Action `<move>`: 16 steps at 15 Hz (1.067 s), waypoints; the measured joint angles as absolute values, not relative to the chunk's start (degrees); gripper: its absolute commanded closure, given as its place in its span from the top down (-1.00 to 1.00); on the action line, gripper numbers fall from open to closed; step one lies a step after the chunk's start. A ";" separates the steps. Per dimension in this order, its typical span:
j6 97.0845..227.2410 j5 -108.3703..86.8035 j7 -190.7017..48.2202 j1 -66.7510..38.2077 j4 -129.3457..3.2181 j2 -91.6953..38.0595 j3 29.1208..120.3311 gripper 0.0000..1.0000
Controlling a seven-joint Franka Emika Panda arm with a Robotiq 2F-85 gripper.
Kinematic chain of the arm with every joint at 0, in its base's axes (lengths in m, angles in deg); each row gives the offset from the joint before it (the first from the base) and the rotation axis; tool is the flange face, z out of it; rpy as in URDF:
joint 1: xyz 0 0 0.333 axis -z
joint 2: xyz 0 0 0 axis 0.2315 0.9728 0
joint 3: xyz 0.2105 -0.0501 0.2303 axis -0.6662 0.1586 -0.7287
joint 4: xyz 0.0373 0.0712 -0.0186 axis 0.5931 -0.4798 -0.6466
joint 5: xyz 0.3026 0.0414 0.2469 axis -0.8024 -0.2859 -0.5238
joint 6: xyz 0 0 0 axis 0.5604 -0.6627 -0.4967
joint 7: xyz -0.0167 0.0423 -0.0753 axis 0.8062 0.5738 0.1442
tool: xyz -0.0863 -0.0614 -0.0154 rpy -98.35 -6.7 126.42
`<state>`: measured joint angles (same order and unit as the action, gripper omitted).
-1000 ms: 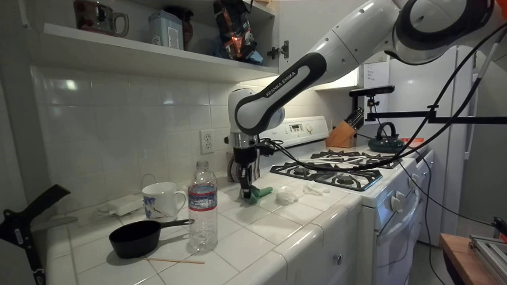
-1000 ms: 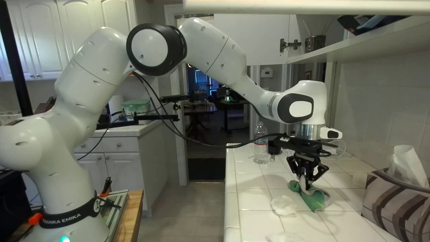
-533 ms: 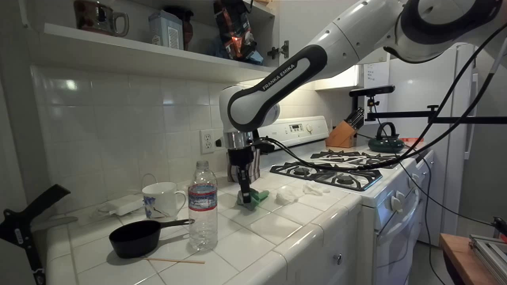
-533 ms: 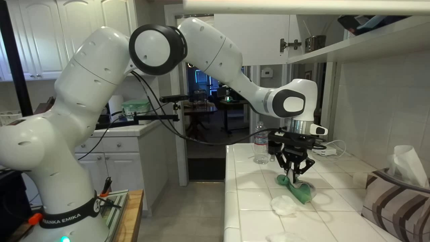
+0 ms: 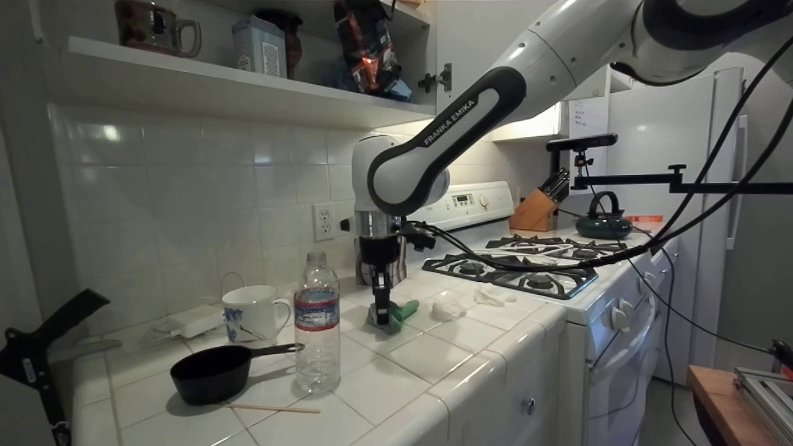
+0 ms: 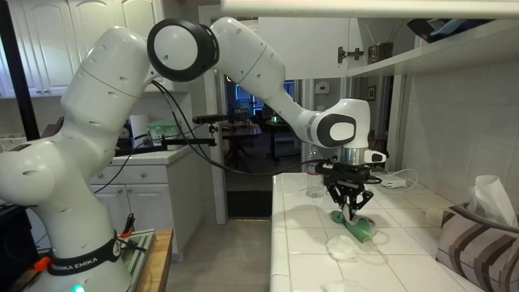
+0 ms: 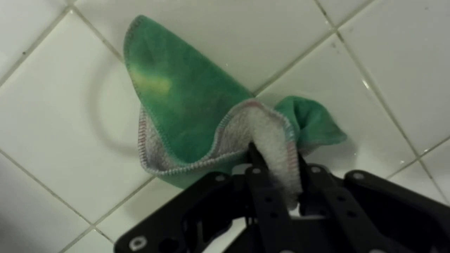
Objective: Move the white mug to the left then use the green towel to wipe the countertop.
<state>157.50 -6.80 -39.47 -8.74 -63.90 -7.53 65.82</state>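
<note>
My gripper (image 5: 382, 322) is shut on the green towel (image 5: 404, 311) at the countertop (image 5: 381, 381). In an exterior view the gripper (image 6: 351, 215) points down and the towel (image 6: 360, 231) spreads beneath it on the tiles. In the wrist view a grey-white fold of the towel (image 7: 186, 95) is pinched between the black fingers, with green flaps on both sides. The white mug (image 5: 251, 313), with a blue flower print, stands upright by the back wall in an exterior view, behind the black pan. The mug is out of the wrist view.
A plastic bottle (image 5: 317, 359) stands between the mug and gripper. A black pan (image 5: 210, 375) and thin stick (image 5: 272, 409) lie in front. Crumpled tissues (image 6: 342, 248) lie near the towel. A tissue box (image 6: 478, 247) is by the wall. A shelf (image 5: 248, 90) hangs above.
The gripper has slid the towel along the countertop toward the bottle side, away from the tissue box. The grip on the towel stays the same. The mug has not moved.
</note>
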 measured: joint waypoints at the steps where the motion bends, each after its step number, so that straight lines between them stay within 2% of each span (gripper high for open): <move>1: 160.39 -6.88 -39.77 -8.77 -66.65 -8.87 65.58 -0.91; 5: 167.99 -7.91 -40.21 -8.74 -76.51 -13.97 64.88 -0.91; 11: 170.89 -8.41 -49.88 -9.20 -88.99 -21.79 67.08 -0.91; 16: 171.93 -9.77 -55.16 -9.11 -91.86 -23.38 69.78 -0.91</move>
<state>171.93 -9.77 -55.16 -9.11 -91.86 -23.38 69.78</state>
